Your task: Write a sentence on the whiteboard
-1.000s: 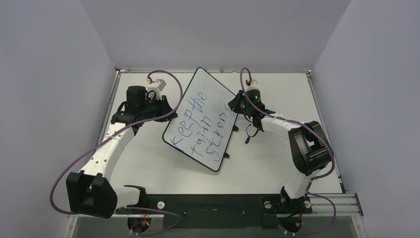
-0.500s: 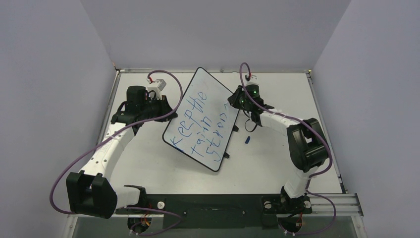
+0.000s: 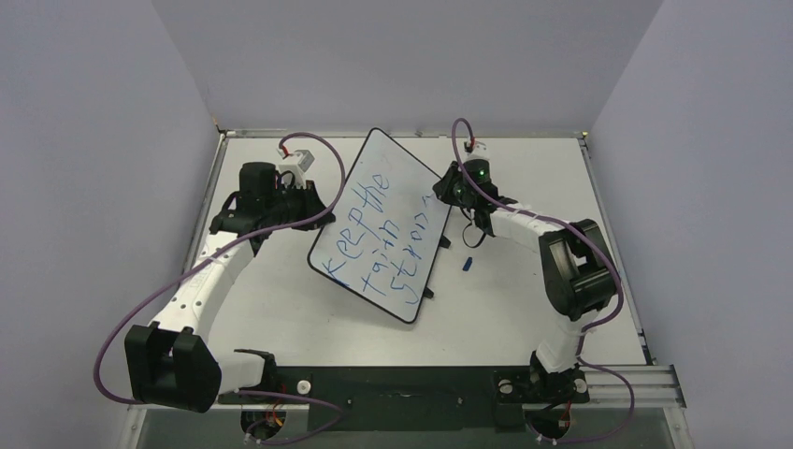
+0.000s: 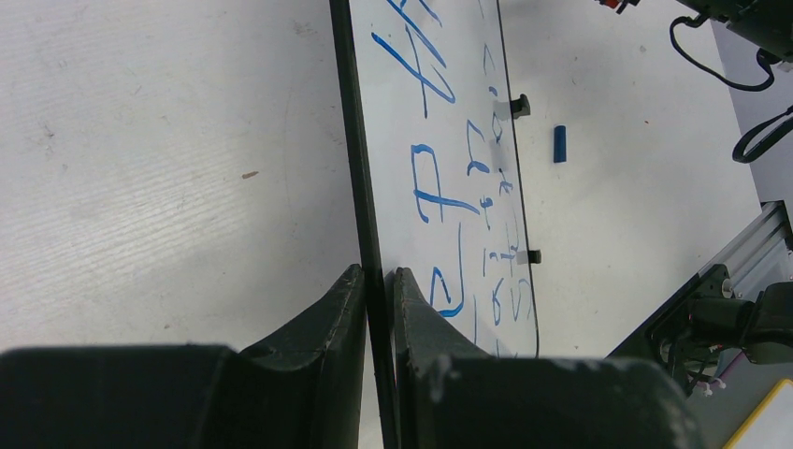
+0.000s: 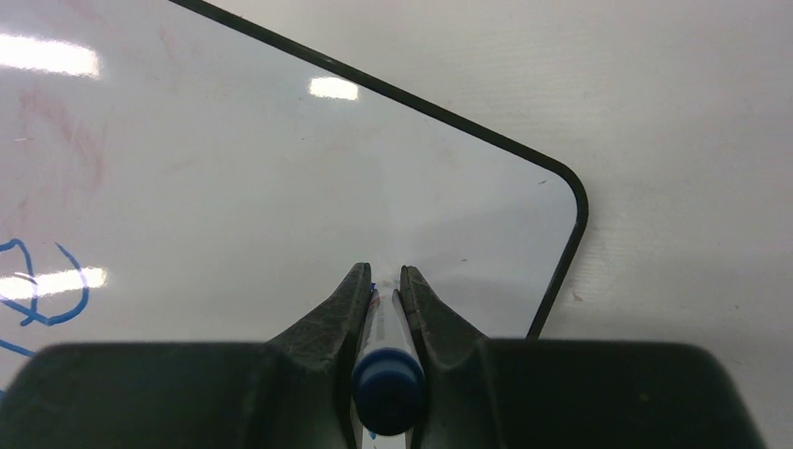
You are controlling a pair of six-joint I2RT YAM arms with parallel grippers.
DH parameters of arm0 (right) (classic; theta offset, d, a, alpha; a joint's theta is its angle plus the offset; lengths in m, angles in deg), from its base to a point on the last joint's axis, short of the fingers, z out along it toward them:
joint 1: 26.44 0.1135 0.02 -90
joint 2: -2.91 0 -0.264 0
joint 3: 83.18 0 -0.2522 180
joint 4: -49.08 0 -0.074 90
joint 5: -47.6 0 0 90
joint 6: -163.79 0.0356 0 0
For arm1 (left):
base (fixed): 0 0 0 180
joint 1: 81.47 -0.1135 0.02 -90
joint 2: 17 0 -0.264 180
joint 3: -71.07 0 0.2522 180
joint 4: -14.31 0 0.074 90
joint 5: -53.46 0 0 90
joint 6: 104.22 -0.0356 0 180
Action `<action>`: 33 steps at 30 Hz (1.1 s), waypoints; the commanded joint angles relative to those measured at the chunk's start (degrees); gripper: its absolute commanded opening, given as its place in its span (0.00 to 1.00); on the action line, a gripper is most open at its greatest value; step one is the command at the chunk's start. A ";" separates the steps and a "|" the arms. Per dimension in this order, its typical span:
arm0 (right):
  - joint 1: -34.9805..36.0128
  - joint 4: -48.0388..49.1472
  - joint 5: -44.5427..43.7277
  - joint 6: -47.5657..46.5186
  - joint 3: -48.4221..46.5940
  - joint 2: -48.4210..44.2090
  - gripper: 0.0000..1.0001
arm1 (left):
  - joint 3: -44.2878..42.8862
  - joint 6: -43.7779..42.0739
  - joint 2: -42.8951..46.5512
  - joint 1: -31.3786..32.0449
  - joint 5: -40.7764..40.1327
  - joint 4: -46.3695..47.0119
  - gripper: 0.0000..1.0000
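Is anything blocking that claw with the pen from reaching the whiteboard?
Nothing visible. The right gripper holds the marker tip-first over a bare corner of the whiteboard; only open white surface lies ahead of it.

Large white rectangular whiteboard (image 3: 400, 164), thin black rim, rounded corners: set diagonally at mid-bench (image 3: 281, 309). Blue handwritten marker sentence (image 3: 383, 238) laid out in three slanted lines, roughly "Keep the train strong"; last letters unclear.

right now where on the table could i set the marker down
Bare table lies between the whiteboard's near corner and the arm bases, and in the far right corner beyond the right claw. Crowded along the board's right edge: that claw, a cable, the blue cap.
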 commanded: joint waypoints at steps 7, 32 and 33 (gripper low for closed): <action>-0.38 3.03 0.27 0.14 -1.18 1.51 0.00 | 0.13 -2.65 1.44 1.94 2.16 0.27 0.00; 4.64 5.19 1.56 3.29 6.39 -4.49 0.00 | 0.18 -2.65 1.51 1.91 2.12 0.23 0.00; 4.77 5.05 1.51 3.28 5.98 -4.45 0.00 | 0.20 -2.63 1.55 1.89 2.07 0.16 0.00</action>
